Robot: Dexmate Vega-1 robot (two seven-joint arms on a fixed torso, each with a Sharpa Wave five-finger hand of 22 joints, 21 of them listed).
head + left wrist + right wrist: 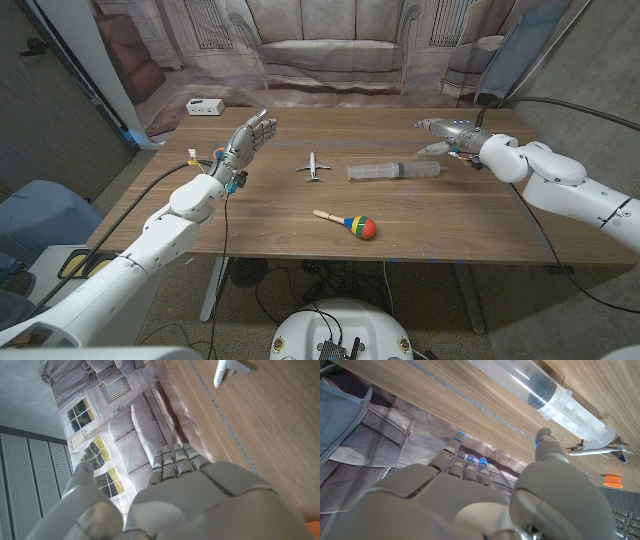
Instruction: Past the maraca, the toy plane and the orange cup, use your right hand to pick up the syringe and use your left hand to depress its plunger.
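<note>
**A:** Where does the syringe lie, and what are the hands doing?

**B:** It lies flat near the middle of the worktop, its long axis running side to side, nozzle end toward the right hand. That hand hovers just beyond the nozzle end, fingers apart, holding nothing. The left hand stands raised over the far left of the worktop, fingers side by side and level, also empty.

**B:** In the right wrist view the barrel sits close above the thumb, not yet between thumb and fingers.

**A:** What could go wrong?

**B:** The syringe is round and smooth, so I judge a glancing touch would roll it toward the back edge or toward the toy plane, which lies just beside its plunger end. A grip on the plunger rod rather than the barrel would leave the left hand nothing to push. And a loose hold might let the barrel slide once the plunger is pressed.

**A:** Room to move?

**B:** Fair. The maraca lies nearer the front, well apart from the syringe. An orange cup shows small in the right wrist view; how far off it stands, I cannot tell. The right hand works near the worktop's far right corner, so a wide sweep could carry it past the edge.
</note>
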